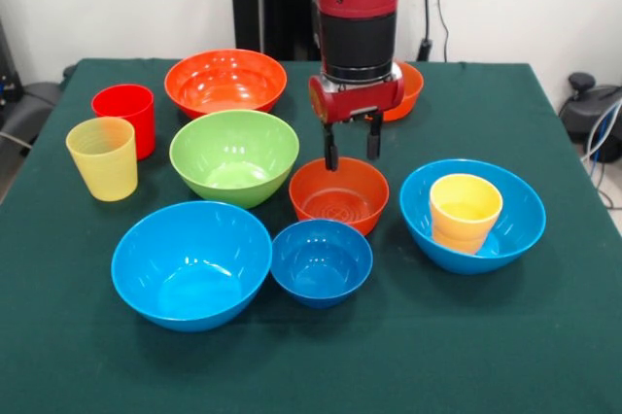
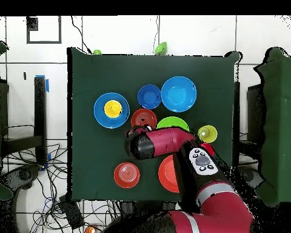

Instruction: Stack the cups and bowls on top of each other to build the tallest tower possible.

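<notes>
Gripper [image 1: 352,149] hangs w/ jaws apart, empty, straddling far rim of small glossy orange plastic bowl [image 1: 339,194], prob. lining up a rim pinch. Tower base so far: large light-blue plastic bowl [image 1: 472,215] holding short yellow-orange nested cups [image 1: 465,212]. Other pieces lie scattered on green cloth-covered table [image 1: 544,336].

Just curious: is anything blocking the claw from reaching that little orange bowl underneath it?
Nothing visible. The gripper hangs open just above the far rim of the small orange bowl, with only air between them. The green bowl sits off to one side.
</notes>
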Robot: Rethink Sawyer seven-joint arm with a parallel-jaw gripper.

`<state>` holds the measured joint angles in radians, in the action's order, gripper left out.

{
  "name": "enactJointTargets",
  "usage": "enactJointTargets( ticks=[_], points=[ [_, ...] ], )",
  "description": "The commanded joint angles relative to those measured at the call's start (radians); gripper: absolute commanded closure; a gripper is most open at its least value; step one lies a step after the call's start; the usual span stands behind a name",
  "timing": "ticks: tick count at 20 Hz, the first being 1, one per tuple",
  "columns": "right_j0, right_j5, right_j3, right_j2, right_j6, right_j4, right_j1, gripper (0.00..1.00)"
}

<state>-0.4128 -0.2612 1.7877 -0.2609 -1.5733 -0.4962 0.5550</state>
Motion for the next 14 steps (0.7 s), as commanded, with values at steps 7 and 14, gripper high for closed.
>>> enactJointTargets(
  ticks=[7, 14],
  points=[
    [0.025, 0.049, -0.072, -0.08, -0.016, -0.068, -0.084, 0.0],
    [0.022, 0.058, -0.059, -0.075, -0.03, -0.061, -0.096, 0.0]
  ],
)
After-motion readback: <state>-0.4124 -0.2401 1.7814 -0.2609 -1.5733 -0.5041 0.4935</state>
